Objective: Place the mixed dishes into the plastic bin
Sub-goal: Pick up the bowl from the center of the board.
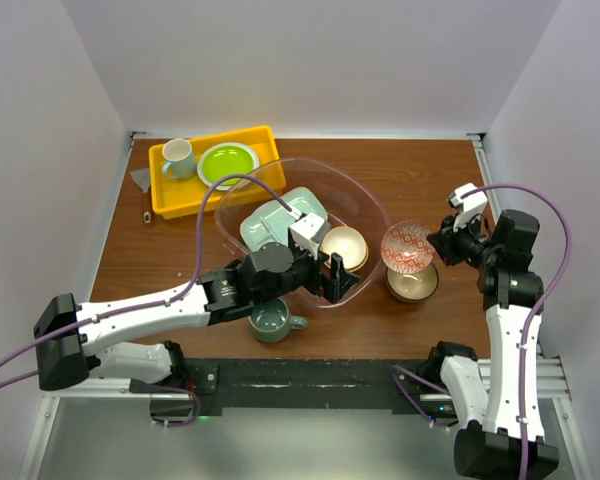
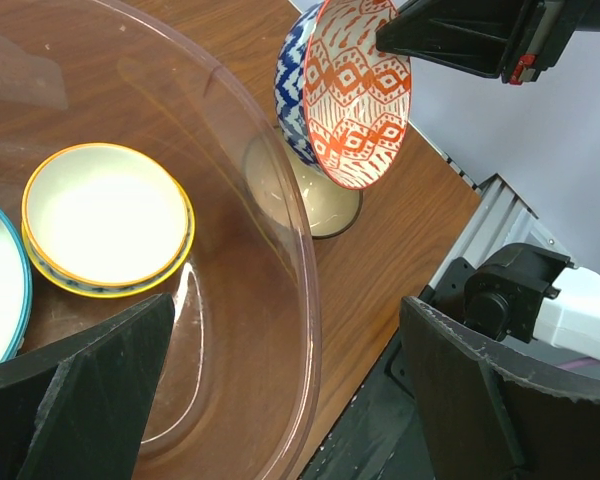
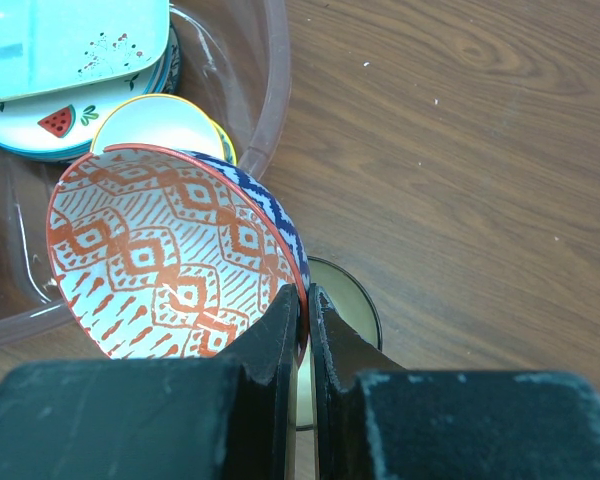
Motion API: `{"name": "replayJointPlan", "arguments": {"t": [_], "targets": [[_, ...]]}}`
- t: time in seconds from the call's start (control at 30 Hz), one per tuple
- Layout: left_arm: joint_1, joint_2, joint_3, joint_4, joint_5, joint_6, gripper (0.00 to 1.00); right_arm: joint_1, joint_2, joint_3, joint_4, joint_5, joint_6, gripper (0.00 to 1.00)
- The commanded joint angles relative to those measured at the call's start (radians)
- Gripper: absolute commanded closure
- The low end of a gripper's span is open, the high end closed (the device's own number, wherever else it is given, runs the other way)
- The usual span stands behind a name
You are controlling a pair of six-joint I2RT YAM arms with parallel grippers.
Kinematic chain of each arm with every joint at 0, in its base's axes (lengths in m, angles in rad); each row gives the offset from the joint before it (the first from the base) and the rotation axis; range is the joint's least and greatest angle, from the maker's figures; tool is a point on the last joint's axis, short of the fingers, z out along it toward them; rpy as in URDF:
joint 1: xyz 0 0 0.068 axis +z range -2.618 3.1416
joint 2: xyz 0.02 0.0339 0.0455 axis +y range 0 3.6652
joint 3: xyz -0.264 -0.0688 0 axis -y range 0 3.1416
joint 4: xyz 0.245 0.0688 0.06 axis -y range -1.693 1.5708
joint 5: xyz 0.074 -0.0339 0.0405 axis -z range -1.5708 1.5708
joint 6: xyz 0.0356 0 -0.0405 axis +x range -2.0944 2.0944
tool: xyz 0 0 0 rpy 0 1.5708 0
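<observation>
Now we log the plastic bin [image 1: 365, 190] mid-table. It holds the pale-green tray [image 1: 278, 218] over a fruit-marked plate [image 3: 40, 132], with a yellow-rimmed bowl [image 1: 344, 246] beside them. The left gripper [image 1: 332, 282] hangs over the bin's 5 o'clock rim, fingers spread wide and empty. Outside the bin at its 3 o'clock, the right gripper [image 3: 305, 300] pinches the rim of the red-patterned bowl [image 1: 407, 246], which tilts above a dark-rimmed bowl [image 1: 412, 285]. The grey-green mug [image 1: 271, 321] stands at the bin's 6 o'clock.
</observation>
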Motion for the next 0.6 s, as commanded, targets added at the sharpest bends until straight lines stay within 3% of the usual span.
{"name": "replayJointPlan", "arguments": {"t": [0.0, 0.57], "targets": [[-0.011, 0.007, 0.044, 0.042, -0.028, 0.019, 0.00, -0.005, -0.014, 0.009, 0.069, -0.049, 0.022, 1.00], [-0.031, 0.130, 0.116, 0.123, -0.128, -0.036, 0.00, -0.007, -0.014, 0.007, 0.071, -0.061, 0.024, 1.00]]}}
